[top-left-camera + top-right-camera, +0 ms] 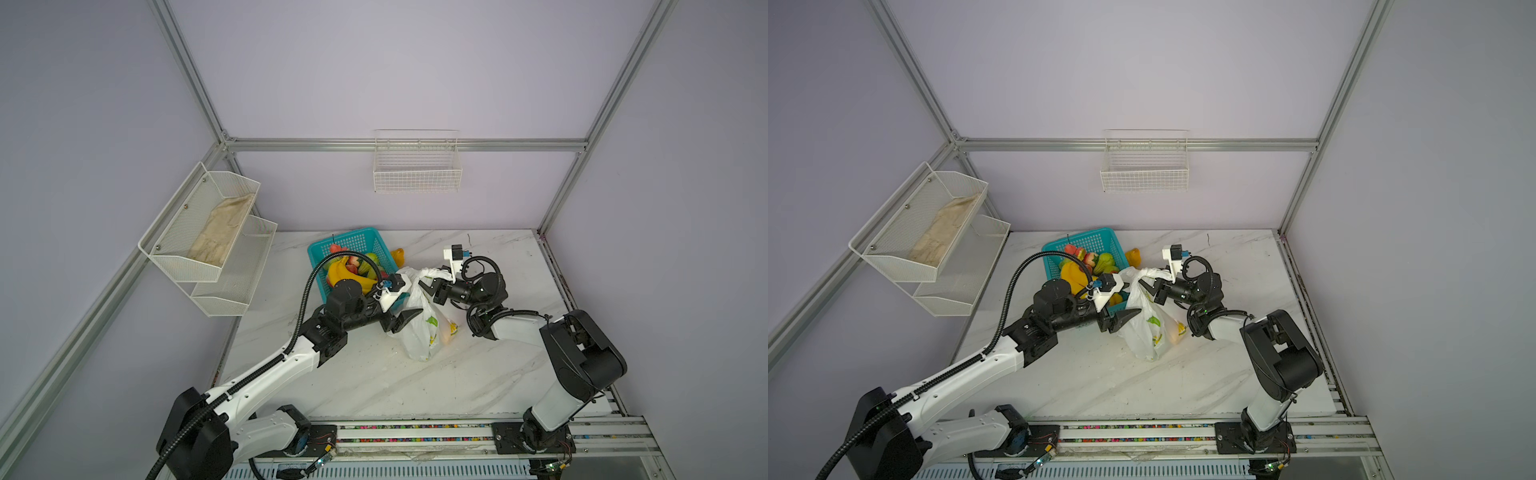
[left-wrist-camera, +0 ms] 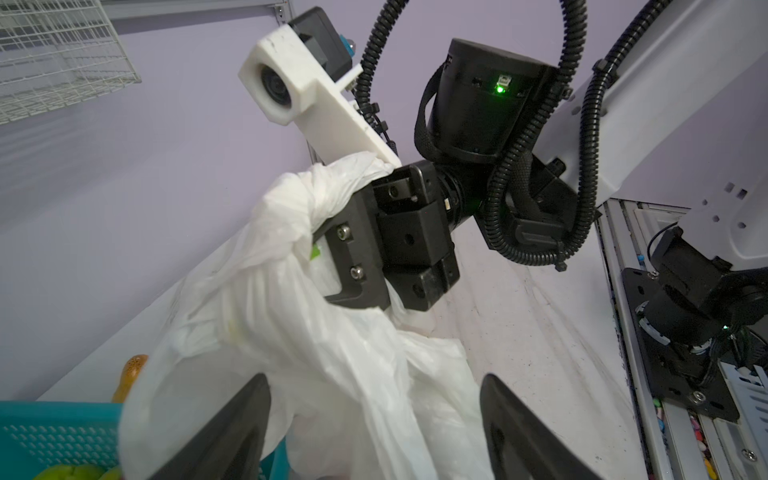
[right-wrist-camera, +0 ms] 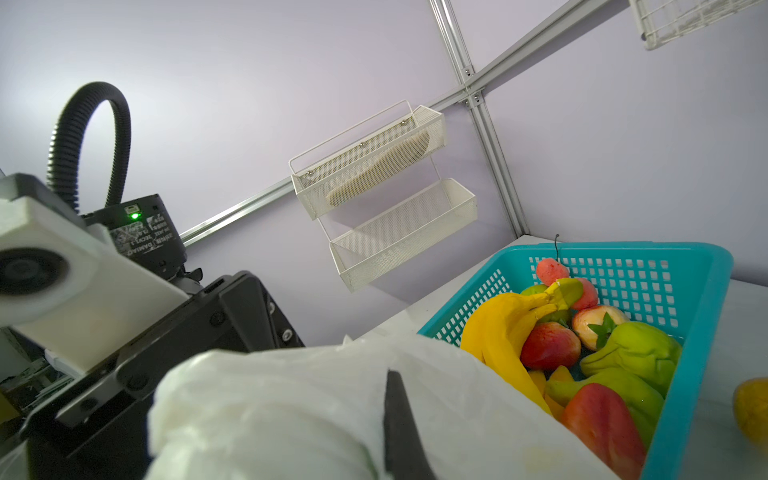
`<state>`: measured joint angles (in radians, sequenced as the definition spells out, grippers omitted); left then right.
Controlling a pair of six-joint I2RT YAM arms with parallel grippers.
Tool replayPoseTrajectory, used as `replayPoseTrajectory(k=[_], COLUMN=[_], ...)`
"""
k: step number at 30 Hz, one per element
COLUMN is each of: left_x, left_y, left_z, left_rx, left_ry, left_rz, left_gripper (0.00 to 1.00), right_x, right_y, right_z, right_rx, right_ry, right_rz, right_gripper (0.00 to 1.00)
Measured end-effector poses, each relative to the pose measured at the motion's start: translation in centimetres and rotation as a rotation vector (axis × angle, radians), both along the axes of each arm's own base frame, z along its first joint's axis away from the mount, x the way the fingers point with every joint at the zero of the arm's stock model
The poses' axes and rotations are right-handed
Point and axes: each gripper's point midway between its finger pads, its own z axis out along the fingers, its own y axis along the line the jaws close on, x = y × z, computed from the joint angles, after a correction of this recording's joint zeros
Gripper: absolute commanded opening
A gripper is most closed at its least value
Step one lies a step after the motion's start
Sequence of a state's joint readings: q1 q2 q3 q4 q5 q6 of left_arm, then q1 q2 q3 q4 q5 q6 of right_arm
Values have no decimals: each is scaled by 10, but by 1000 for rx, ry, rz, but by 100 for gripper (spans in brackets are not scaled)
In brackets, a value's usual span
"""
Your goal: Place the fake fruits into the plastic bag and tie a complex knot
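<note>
With the left gripper [image 2: 374, 380] gaping wide beside the plastic bag [image 1: 419, 328] at frame centre, only the right gripper [image 1: 424, 285] pinches its twisted handles [image 1: 417, 274], so the slick film could slip and the twist unravel.

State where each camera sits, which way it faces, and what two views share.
Both top views: high above the arm bases, looking down toward the back wall; both arms, plastic bag and teal basket show.
Left wrist: on the left arm, looking past its open left end effector at the right end effector, shut on the bag's top.
Right wrist: on the right arm, looking over the bag at the fake fruits in the basket; the left arm's wrist shows.
Shared: both wrist views show bag and basket.
</note>
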<state>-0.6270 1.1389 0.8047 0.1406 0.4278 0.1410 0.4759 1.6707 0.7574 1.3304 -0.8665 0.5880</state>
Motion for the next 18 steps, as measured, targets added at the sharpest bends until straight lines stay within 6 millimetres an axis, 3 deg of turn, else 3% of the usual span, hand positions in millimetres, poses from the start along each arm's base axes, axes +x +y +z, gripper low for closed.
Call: replayPoseTrajectory(k=[4,9,12,18], left_x=[6,18,22,22], left_y=[18,35,38,37], left_z=[15,26,15,-28], left_rx=[-38,-72,-25,125], left_ry=[-29,-59,-75,-67], left_rz=[31,56,43,-38], left_gripper=[74,49,43,36], right_x=[-4,-9,-11,-14], right_y=[0,1,2,2], right_z=[0,1,3,4], right_rx=[-1,-7,-10,-16], right_ry=[-7,-19,-23,-22], right_rz=[26,63,86,116], right_gripper=[0,0,0,0])
